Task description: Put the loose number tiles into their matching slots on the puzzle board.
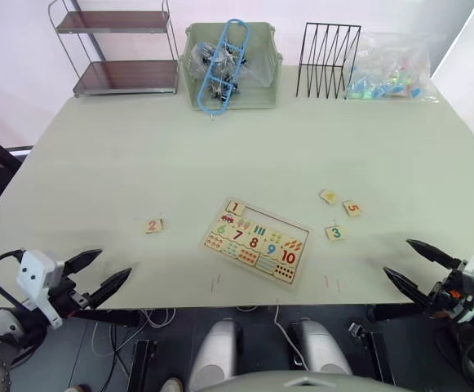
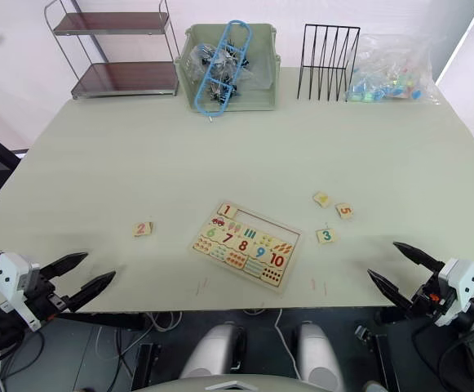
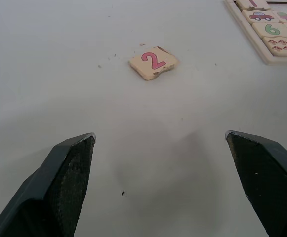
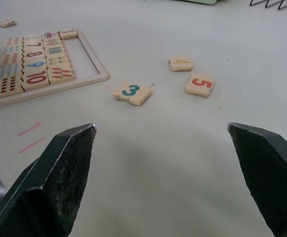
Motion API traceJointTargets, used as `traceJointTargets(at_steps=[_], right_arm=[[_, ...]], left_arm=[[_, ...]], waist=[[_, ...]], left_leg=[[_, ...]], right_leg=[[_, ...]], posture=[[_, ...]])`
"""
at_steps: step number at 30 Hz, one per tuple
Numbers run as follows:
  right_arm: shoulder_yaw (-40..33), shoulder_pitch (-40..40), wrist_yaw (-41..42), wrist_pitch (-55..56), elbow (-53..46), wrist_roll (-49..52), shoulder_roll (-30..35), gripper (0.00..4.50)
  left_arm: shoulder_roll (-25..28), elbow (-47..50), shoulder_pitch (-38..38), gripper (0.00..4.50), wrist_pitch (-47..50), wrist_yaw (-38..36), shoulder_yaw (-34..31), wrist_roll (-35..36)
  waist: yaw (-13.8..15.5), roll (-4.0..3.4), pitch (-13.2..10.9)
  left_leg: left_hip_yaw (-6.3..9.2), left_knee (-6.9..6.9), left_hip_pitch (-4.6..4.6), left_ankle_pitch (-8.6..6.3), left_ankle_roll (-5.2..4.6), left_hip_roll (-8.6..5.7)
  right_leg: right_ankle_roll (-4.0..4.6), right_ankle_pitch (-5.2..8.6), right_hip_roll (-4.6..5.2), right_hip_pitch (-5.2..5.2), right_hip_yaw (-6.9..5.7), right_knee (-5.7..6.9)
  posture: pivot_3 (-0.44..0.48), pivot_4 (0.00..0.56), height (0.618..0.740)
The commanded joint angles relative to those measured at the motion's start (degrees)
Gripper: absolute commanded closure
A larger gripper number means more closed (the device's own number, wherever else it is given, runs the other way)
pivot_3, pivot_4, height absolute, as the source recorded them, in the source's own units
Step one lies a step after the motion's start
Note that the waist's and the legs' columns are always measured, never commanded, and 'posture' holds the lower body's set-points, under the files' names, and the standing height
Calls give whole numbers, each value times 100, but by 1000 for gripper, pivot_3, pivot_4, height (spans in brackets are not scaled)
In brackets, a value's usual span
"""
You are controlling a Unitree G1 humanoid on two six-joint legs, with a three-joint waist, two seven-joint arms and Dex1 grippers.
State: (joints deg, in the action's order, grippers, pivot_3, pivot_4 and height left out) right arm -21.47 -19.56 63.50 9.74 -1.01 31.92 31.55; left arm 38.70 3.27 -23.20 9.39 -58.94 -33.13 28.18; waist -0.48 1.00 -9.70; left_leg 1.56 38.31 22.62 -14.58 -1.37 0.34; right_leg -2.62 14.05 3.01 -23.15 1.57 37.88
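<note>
No tile is in hand yet; I judge the task barely begun, with tile 1 already seated in the puzzle board (image 1: 256,242) near the bench's front edge. My left hand (image 1: 98,274) and right hand (image 1: 416,265) both hover spread and empty at that edge. Tile 2 (image 1: 154,225) lies apart toward the left edge, ahead of the left hand. Tiles 3 (image 1: 334,233), 5 (image 1: 352,208) and a third tile (image 1: 329,196) cluster toward the right edge. Next move: advance over one tile, descend, pinch.
</note>
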Motion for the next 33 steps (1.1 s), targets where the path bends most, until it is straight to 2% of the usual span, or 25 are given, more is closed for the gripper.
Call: traceJointTargets(at_steps=[1, 8, 12, 17, 25, 31, 33], right_arm=[[-124, 45, 96, 183, -8, 72, 15, 0], [-41, 165, 346, 203, -30, 163, 51, 0], [60, 233, 610, -30, -193, 387, 91, 0], [194, 256, 1020, -234, -408, 577, 186, 0], [363, 321, 1438, -226, -627, 683, 227, 0], [399, 441, 1483, -194, -683, 688, 225, 0], [411, 482, 1525, -167, -651, 668, 233, 0]], left_arm=[[139, -76, 58, 24, -150, -81, -4, -43], [713, -761, 401, 24, -471, -829, 186, -177], [1220, -1474, 1063, 24, -751, -1360, 456, -323], [1534, -2092, 1907, 24, -892, -1737, 868, -467], [1734, -3004, 3332, 24, -1044, -2249, 1678, -869], [1750, -4342, 4559, 24, -1899, -3153, 2476, -1381], [1776, -4655, 4848, 24, -2153, -3335, 2855, -1181]], waist=[[-2, 0, 0], [-4, 0, -1], [21, -1, -1], [-3, -3, -3], [-10, -1, -4], [-10, 0, -4], [-9, 0, -4]], left_leg=[[0, 0, 0, 0, 0, 0], [-2, -1, 0, 0, 0, 0], [0, -1, 1, 0, 0, 0], [-5, -4, 3, 0, 0, 0], [1, -4, 7, 0, 0, -1], [0, -1, 8, 1, 0, -4], [-6, 0, 12, 1, 0, -8]], right_leg=[[0, 0, 0, 0, 0, 0], [0, 0, -3, -1, -1, 0], [0, 0, -18, -2, -5, 0], [1, -1, -23, -5, 0, -1], [-20, -14, -31, -8, -5, 2], [-22, -15, -36, -8, -9, 6], [-23, -16, -38, -8, -12, 4]], posture=[[0, 150, 739], [0, 150, 739], [0, 150, 739], [0, 150, 739], [0, 150, 739], [0, 150, 739], [0, 150, 739]])
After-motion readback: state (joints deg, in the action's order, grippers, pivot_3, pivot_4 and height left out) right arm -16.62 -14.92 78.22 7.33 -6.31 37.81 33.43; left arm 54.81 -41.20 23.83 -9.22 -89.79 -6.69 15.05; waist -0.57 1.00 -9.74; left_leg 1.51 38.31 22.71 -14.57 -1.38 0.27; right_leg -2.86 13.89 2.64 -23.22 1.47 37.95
